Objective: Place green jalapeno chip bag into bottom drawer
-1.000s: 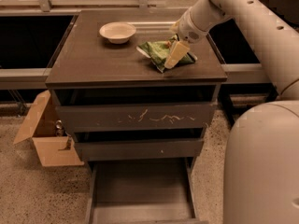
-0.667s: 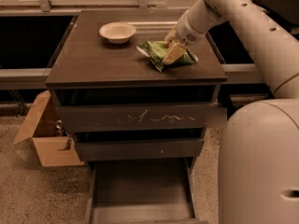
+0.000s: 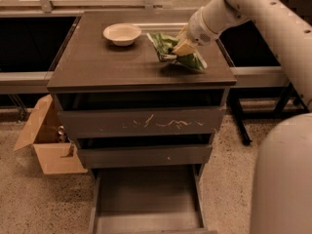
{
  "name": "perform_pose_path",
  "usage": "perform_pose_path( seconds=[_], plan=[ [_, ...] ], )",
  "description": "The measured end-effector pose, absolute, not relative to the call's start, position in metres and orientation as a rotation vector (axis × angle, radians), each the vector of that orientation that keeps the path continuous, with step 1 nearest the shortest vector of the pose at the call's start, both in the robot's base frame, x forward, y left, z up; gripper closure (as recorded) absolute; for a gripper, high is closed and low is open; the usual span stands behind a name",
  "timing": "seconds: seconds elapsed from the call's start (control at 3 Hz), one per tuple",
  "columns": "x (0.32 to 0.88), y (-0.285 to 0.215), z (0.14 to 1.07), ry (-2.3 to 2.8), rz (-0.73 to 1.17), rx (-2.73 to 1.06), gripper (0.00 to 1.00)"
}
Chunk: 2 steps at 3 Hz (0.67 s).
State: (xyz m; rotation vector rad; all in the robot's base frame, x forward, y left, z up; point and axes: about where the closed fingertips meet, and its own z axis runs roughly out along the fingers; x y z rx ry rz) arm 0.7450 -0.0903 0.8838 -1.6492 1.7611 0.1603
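1. The robot's gripper (image 3: 183, 47) pinches the small shiny green chip bag (image 3: 195, 61) on the dark brown cabinet top (image 3: 107, 67), near its right edge.
2. The round cream bowl (image 3: 122, 33) sits apart.
3. The wide grey bottom drawer (image 3: 146, 199) stands pulled out below.

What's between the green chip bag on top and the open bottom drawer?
Camera view: the scratched drawer front, then a plain drawer front below it, above the bottom drawer. The gripper is at the green jalapeno chip bag on the cabinet.
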Motion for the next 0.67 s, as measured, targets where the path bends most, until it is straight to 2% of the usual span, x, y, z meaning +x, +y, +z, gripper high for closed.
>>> perform_pose_path(
  seconds=[0.33, 0.67],
  plan=[
    [0.6955, -0.0829, 0.9320, 1.648, 0.239, -1.610, 1.00],
    [0.6955, -0.0829, 0.9319, 1.648, 0.239, -1.610, 1.00]
  ],
)
